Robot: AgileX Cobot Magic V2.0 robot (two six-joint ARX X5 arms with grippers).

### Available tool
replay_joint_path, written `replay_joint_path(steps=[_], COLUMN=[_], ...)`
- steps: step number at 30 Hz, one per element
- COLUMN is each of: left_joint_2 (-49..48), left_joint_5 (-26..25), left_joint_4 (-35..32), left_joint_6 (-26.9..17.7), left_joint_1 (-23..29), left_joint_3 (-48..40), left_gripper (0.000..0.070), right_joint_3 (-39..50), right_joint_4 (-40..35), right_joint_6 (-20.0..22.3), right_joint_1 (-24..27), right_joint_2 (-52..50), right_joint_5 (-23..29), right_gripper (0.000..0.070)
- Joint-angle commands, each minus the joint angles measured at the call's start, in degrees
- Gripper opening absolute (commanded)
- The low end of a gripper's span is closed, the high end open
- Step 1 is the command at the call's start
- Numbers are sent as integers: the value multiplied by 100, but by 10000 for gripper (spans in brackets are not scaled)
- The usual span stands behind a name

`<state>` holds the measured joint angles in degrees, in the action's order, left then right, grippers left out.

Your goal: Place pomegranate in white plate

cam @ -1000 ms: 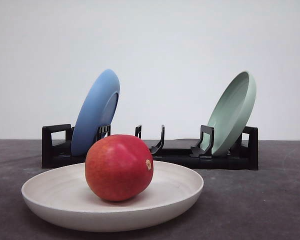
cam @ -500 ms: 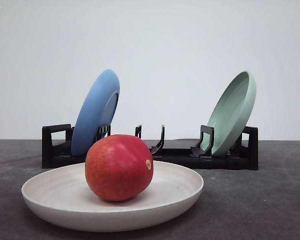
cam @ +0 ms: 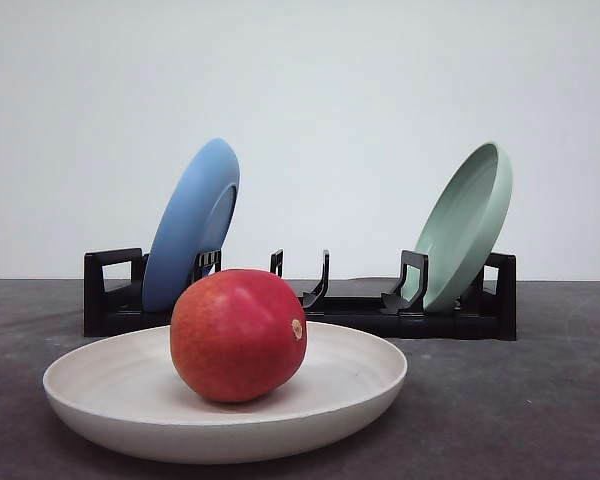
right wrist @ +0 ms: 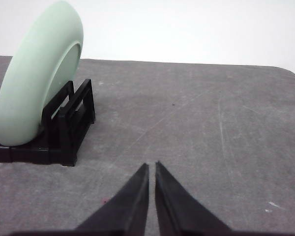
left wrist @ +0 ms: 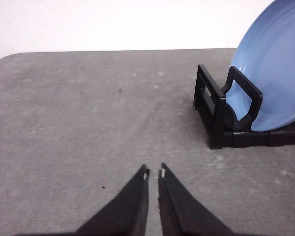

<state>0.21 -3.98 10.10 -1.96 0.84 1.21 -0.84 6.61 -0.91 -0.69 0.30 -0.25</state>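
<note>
The white plate (cam: 100,395) sits at the near edge of the bench (cam: 520,400), a little toward the left side, its raised rim wide and shallow. The pomegranate (cam: 238,335) rests inside it, close to the plate's middle, touching the plate floor, with its small pale spot turned toward the right. Bare plate surface shows on both sides of the fruit, more of it toward the left rim. Right of the plate the grey bench lies open up to the right edge, and a narrower open strip runs along the left.

Behind the plate, a black rack (cam: 360,310) stretches across the bench, parallel to the near edge. The blue plate (cam: 192,225) stands tilted in its left end and the pale green plate (cam: 467,225) stands tilted in its right end; the slots between them hold nothing.

In the left wrist view the left tool (left wrist: 153,173) is clenched, fingertips nearly touching with only a thin slit between, gripping nothing, above bare bench beside the rack's blue-plate end. In the right wrist view the right tool (right wrist: 152,166) is likewise clenched on nothing, over open bench beside the green-plate end, with clear surface running out toward the far edge
</note>
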Motion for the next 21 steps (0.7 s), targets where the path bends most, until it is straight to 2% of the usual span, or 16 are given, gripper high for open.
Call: replay_joint_path(steps=[1, 21], left_joint_2=[-4, -4], left_joint_5=[16, 16], left_joint_4=[-74, -74], left_joint_6=[-52, -52], left_joint_1=[-7, -7], left_joint_3=[-52, -52], left_gripper=[17, 17], right_joint_3=[22, 22], right_joint_4=[-63, -63], right_joint_6=[-59, -59], right_joint_1=[2, 2], right_joint_2=[-9, -9], right_joint_5=[11, 11], right_gripper=[17, 17])
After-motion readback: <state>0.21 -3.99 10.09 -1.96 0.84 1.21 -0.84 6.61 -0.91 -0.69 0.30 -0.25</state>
